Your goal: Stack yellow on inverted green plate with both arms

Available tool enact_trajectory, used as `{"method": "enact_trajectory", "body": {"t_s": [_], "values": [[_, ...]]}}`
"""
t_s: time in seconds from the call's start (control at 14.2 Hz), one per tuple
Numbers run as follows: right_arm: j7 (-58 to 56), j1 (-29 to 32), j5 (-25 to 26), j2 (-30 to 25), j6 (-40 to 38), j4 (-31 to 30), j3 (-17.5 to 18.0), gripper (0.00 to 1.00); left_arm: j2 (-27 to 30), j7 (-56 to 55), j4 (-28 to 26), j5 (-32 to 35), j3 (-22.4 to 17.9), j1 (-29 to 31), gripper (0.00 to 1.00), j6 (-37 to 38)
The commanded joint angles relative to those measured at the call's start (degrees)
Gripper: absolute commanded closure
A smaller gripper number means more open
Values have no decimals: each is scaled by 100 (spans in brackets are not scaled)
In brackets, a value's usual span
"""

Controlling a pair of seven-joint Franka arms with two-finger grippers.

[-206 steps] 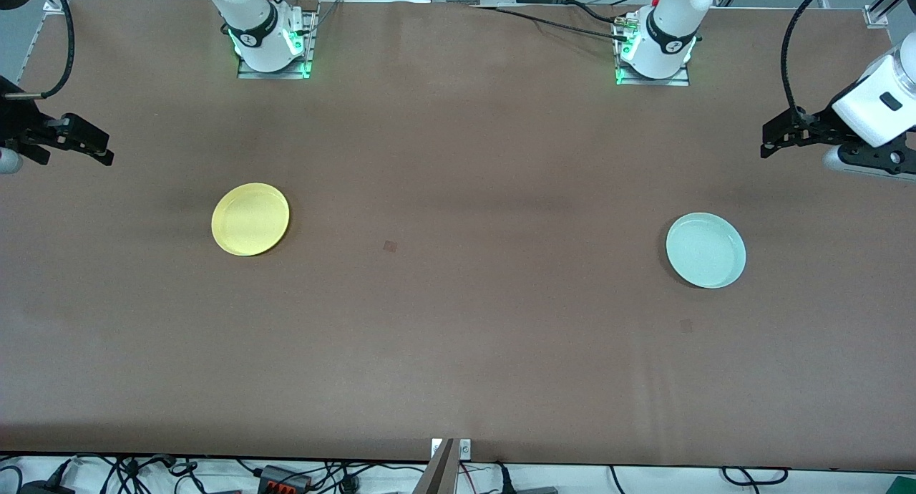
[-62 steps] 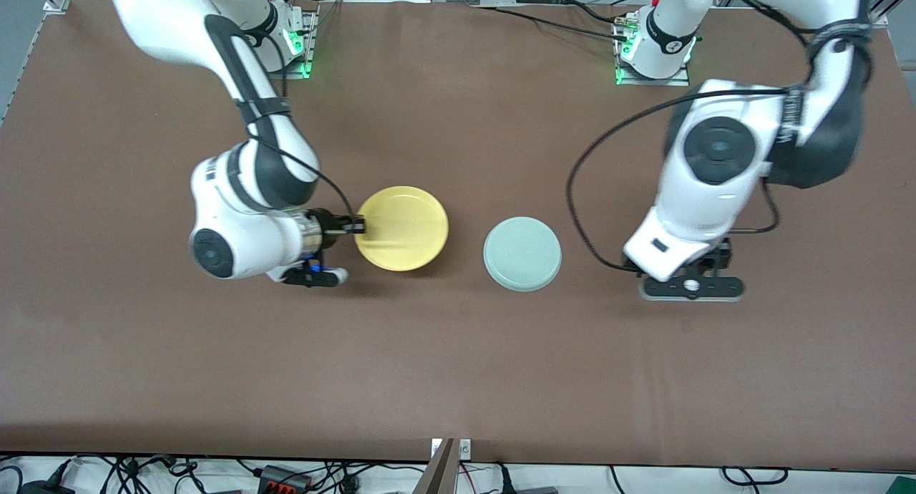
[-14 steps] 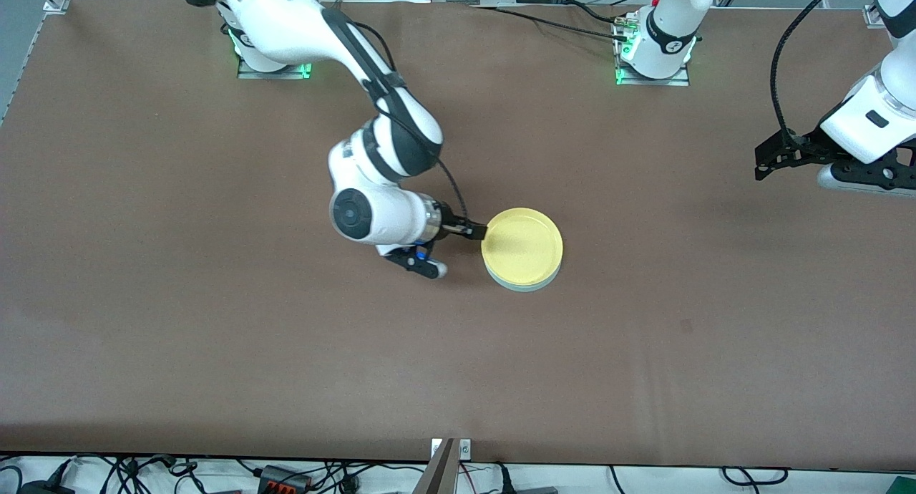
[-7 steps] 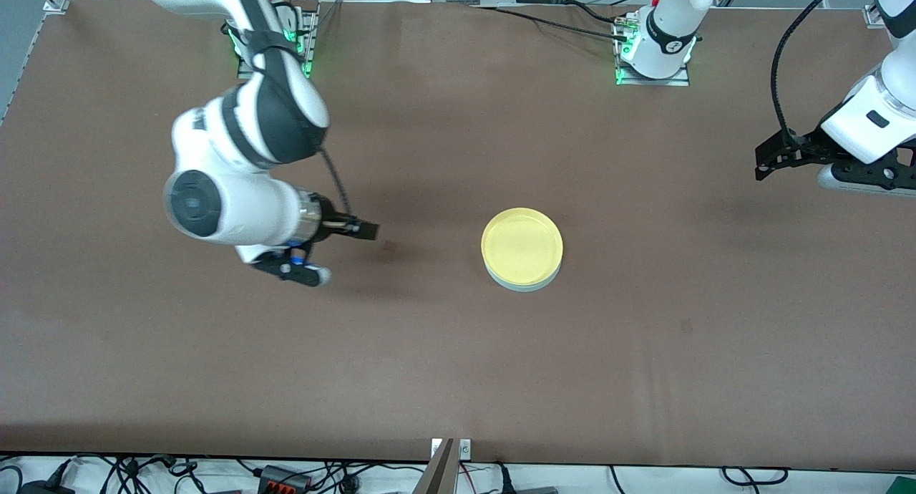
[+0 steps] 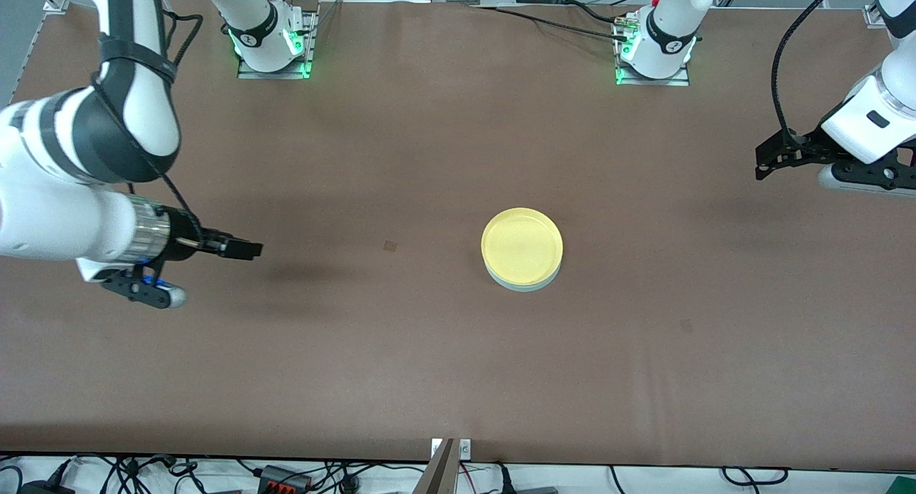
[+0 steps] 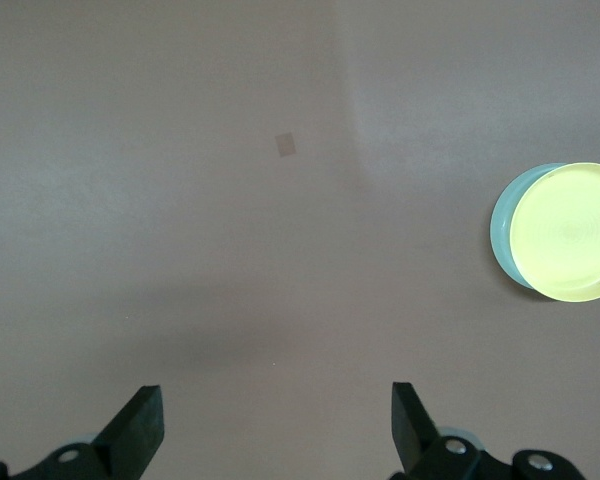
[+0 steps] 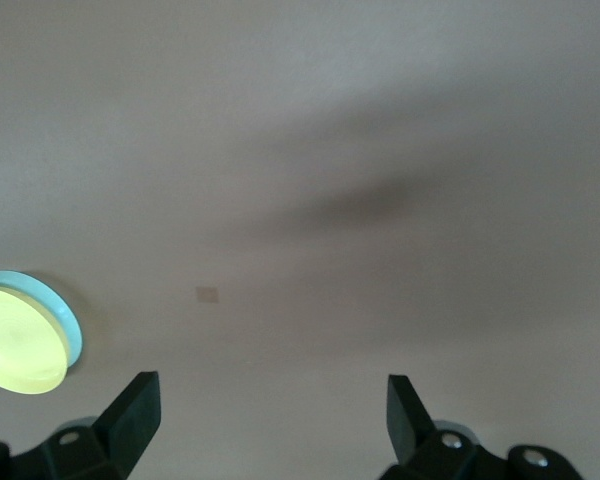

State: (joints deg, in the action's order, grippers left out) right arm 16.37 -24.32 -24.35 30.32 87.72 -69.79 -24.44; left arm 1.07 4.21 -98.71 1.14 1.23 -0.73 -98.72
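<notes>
The yellow plate (image 5: 522, 243) lies rim up on the upside-down pale green plate (image 5: 528, 286), whose edge shows under it, near the table's middle. My right gripper (image 5: 247, 250) is open and empty, in the air over bare table toward the right arm's end, well apart from the stack. My left gripper (image 5: 763, 165) is open and empty, and waits over the left arm's end. The left wrist view shows the yellow plate (image 6: 568, 232) on the green plate (image 6: 501, 235), clear of the gripper (image 6: 276, 432). The right wrist view shows the yellow plate (image 7: 15, 340), the green rim (image 7: 68, 322) and the gripper (image 7: 271, 420).
The brown table (image 5: 429, 365) carries two small dark square marks (image 5: 390, 245) (image 5: 685, 326). The arm bases (image 5: 272, 46) (image 5: 655, 50) stand along its edge farthest from the front camera. Cables lie off the edge nearest that camera.
My right gripper let go of the yellow plate on the green plate and drew back, open, toward the right arm's end of the table. The left arm brought the green plate to the middle and drew back.
</notes>
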Motion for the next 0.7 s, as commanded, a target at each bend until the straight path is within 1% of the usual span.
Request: {"method": "enact_trajectory", "body": {"t_s": [0.0, 0.07, 0.21, 0.28, 0.35, 0.49, 0.56, 0.63], "values": [[-571, 329, 272, -439, -9, -201, 88, 0, -54, 88, 141, -96, -9, 11, 0, 116], [-1026, 453, 334, -474, 8, -210, 98, 0, -54, 80, 141, -96, -9, 11, 0, 116], [-1496, 551, 1033, -684, 69, -210, 124, 0, -54, 88, 141, -96, -9, 11, 0, 116], [-1523, 629, 1342, -825, 140, -210, 315, 0, -54, 88, 141, -96, -9, 11, 0, 116], [-1532, 961, 1510, -983, 132, -202, 665, 0, -54, 88, 141, -96, -9, 11, 0, 116], [-1523, 1838, 1748, -1246, 123, -219, 1587, 0, -54, 88, 141, -96, -9, 11, 0, 125], [-1532, 2156, 1836, -1335, 97, -237, 1844, 0, -54, 88, 150, -96, -9, 20, 0, 151], [-1549, 2325, 1924, -1440, 79, -298, 1951, 0, -54, 88, 141, -96, -9, 11, 0, 151]]}}
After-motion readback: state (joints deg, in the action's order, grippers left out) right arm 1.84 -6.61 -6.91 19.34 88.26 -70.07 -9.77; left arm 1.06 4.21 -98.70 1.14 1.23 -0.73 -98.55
